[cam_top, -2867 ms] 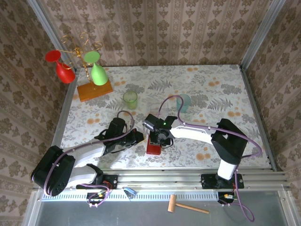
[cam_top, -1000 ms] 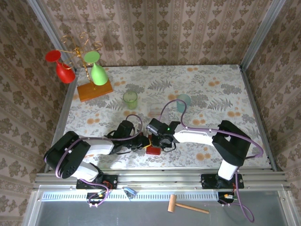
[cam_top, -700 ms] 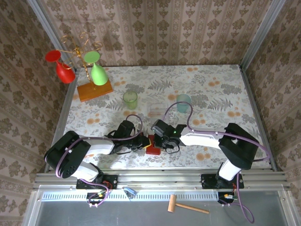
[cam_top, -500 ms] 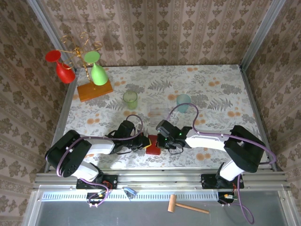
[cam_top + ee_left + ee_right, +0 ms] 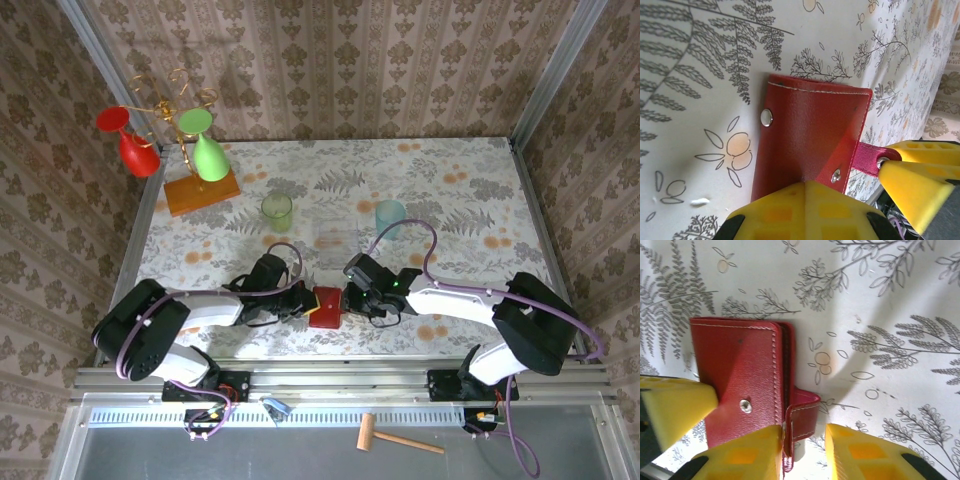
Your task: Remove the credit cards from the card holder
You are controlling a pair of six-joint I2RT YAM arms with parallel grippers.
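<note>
Two grippers meet at the lower centre of the table [image 5: 470, 190]. The card holder [image 5: 325, 307] lies between them, long axis running top to bottom, cover closed, contents hidden. The left gripper [image 5: 304, 304], pressed together, rests on it near its left edge. The right gripper [image 5: 804, 440], jaws spread, straddles the unfastened tab [image 5: 802, 412] and is nearer to it.

A robot test cell: wallpapered panels [image 5: 330, 60], aluminium frame [image 5: 340, 378].

Floral-patterned table [image 5: 480, 190], red card holder [image 5: 325, 306] flat near its front edge, green cup [image 5: 277, 212], pale blue cup [image 5: 390, 216], orange wooden base [image 5: 202, 193] at back left.
</note>
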